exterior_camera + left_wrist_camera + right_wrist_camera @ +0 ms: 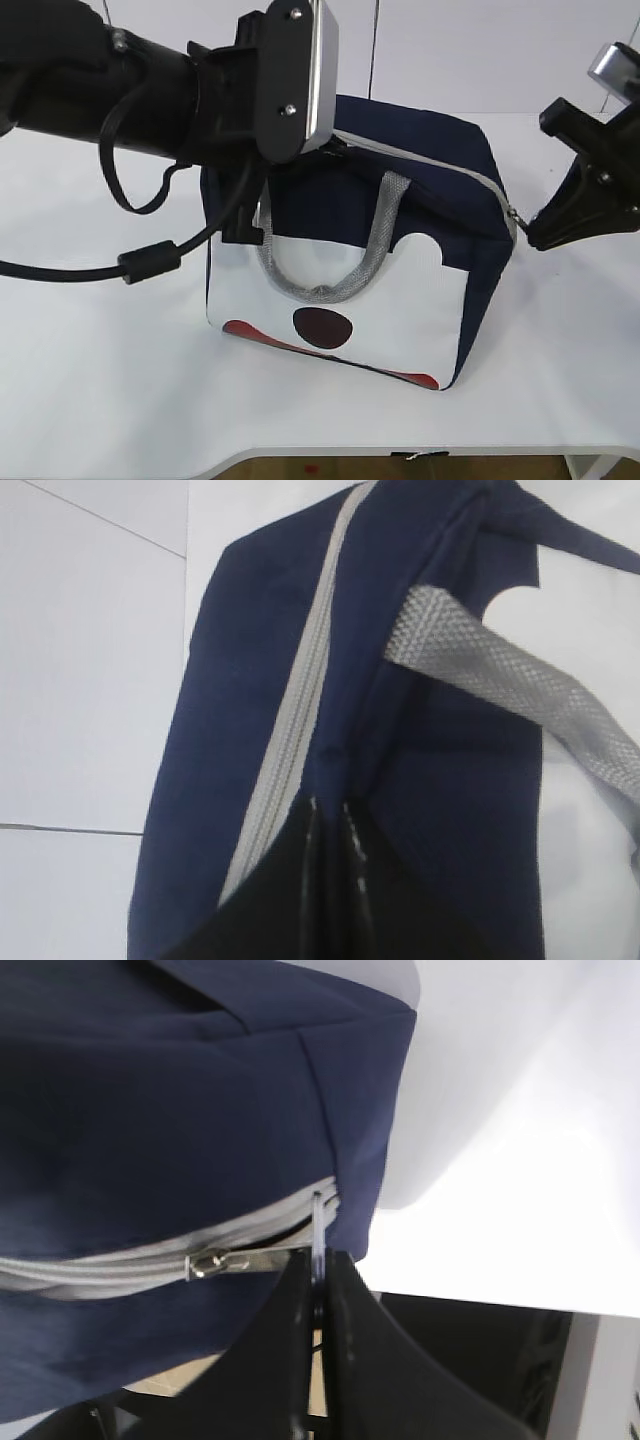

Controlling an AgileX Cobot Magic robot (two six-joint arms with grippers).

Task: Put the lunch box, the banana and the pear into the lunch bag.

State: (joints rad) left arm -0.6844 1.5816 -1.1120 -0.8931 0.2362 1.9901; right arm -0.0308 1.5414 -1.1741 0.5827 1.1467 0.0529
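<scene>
Lunch bag (400, 250) at frame centre on white bench (100, 400), white side facing camera, grey handle (385, 230) drooping over it. Zipper (300, 710) along top.

Left end effector (335, 815) pressed together, pinching navy fabric at bag's top edge beside zipper.

Right end effector (318, 1260) pressed together, clamping ring pull (318, 1225) at bag's right corner.

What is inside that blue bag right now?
That cannot be seen. The lunch bag looks zipped shut along its grey zipper, so its fabric hides the inside. No lunch box, banana or pear shows anywhere outside it.
</scene>
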